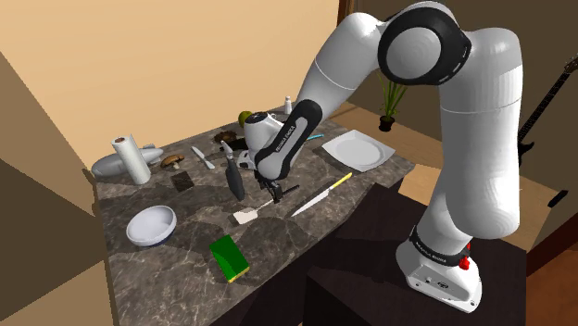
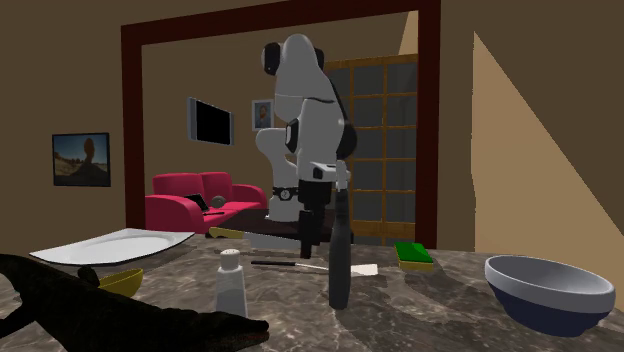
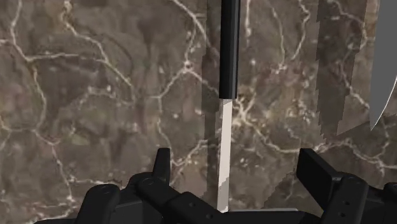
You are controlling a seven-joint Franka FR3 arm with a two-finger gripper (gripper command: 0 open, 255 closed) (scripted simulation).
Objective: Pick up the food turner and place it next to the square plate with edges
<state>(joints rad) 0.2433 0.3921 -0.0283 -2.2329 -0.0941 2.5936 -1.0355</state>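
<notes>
The food turner [image 1: 248, 215] lies on the dark marble counter, its white head toward the front edge and its black handle [image 3: 229, 44] angled toward the back. My gripper [image 1: 273, 196] hovers just above the handle, open. In the wrist view the white shaft [image 3: 223, 153] runs between the two fingers of my gripper [image 3: 238, 167], and neither finger touches it. The white square plate [image 1: 357, 149] with a raised rim sits near the counter's far right corner in the shoulder view. From across the counter, the gripper [image 2: 308, 243] hangs over the turner [image 2: 345, 268], with the plate [image 2: 110, 246] at the left.
A knife with a yellow handle [image 1: 320, 196] lies beside the turner, its blade [image 3: 382, 83] near one finger. A dark bottle [image 1: 235, 176] stands close to the gripper. A bowl [image 1: 151, 225], a green sponge [image 1: 229, 257] and a paper roll [image 1: 132, 159] sit toward the shoulder view's left.
</notes>
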